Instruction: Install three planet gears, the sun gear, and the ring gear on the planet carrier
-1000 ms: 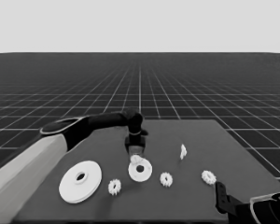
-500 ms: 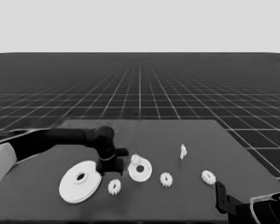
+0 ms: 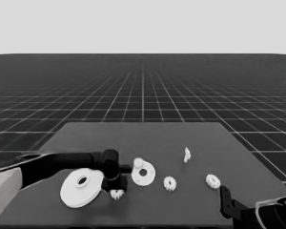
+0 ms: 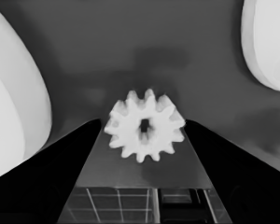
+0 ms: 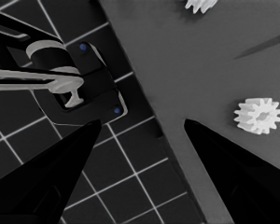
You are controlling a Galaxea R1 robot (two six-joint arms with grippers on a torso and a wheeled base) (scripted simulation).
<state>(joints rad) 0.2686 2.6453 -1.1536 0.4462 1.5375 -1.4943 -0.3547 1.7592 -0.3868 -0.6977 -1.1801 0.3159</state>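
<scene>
A dark table (image 3: 148, 138) stands on a gridded floor that runs to the horizon under a pale blank band. On it lie the larger round part (image 3: 82, 187) at the near left, the smaller round part (image 3: 143, 174) just right of it with one gear (image 3: 138, 163) on its far-left rim, two more gears (image 3: 169, 183) and (image 3: 212, 181) toward the right, and a thin white piece (image 3: 187, 154) standing farther back. The left arm reaches in low from the left edge, its gripper (image 3: 115, 187) down between the two round parts. In the wrist view its fingers (image 4: 60, 172) are spread open, a fourth gear (image 4: 144, 125) lying flat between the tips, not clamped. The right gripper (image 5: 140, 126) waits at the table's near right corner, fingers open and holding nothing.
</scene>
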